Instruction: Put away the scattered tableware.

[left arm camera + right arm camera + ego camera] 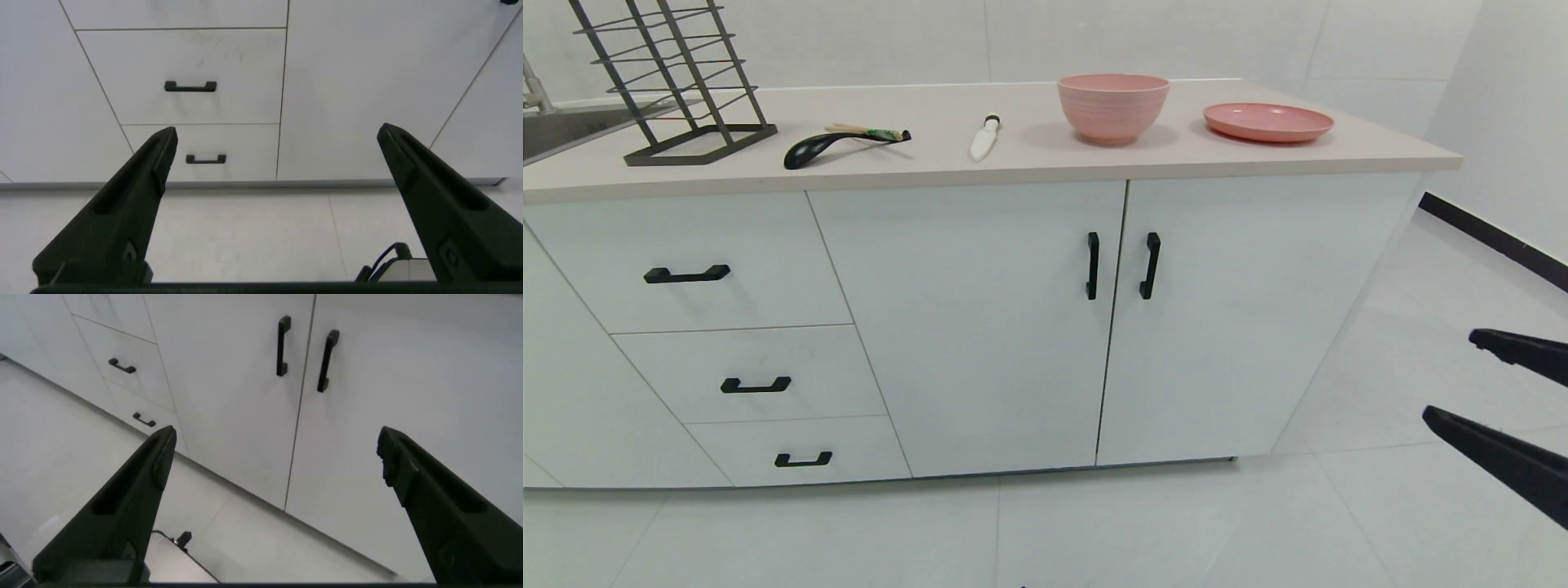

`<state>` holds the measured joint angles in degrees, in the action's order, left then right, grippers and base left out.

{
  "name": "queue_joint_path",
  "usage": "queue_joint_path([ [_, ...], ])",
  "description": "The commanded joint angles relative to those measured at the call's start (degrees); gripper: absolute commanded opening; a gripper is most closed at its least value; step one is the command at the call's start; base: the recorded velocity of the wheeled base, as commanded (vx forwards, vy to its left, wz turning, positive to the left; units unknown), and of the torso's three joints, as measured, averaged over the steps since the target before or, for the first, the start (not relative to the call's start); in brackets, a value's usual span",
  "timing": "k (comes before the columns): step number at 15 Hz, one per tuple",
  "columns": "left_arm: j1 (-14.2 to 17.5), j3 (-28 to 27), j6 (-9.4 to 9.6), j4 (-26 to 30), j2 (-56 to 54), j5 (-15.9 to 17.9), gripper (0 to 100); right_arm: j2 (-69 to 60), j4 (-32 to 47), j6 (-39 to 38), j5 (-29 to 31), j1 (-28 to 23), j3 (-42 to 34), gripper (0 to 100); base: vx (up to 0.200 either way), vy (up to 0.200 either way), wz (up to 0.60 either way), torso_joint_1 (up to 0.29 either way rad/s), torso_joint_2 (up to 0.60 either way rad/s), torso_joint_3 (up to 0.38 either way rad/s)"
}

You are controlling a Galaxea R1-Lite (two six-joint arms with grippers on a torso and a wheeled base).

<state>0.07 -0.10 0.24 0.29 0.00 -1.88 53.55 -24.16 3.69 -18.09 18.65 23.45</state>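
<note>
Your left jaws and right jaws hung spread wide, gripping nothing, low before the white cabinet (980,327), probably because no piece had been picked yet. Above them, on the tabletop (1013,167), the tableware lay loose, likely awaiting storage: one pink bowl (1113,106), one pink plate (1268,121) near it, one white utensil (984,139), and one black spoon (827,147) touching what looked like one pair of chopsticks (866,131). One wire rack (686,82) stood by the sink (564,126), probably meant for the plate. The cabinet had two doors (1241,318) and three drawers (743,371).
</note>
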Motion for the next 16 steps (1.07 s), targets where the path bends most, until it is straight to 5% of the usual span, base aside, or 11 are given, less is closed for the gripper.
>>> queue_joint_path([
  [1,0.01,0.01,0.02,0.06,0.09,-0.06,100,6.21,-3.35,0.09,-0.01,2.53,1.59,100,0.000,0.000,0.00,0.000,0.00,0.000],
  [9,0.01,0.01,0.11,-0.03,0.09,0.03,100,8.76,-6.25,3.43,-1.86,7.10,1.15,100,0.000,0.000,0.00,0.000,0.00,0.000],
  [16,0.01,0.01,0.37,-0.03,0.09,3.37,100,23.70,-25.23,3.43,-3.18,6.49,-2.45,100,0.000,0.000,0.00,0.000,0.00,0.000],
])
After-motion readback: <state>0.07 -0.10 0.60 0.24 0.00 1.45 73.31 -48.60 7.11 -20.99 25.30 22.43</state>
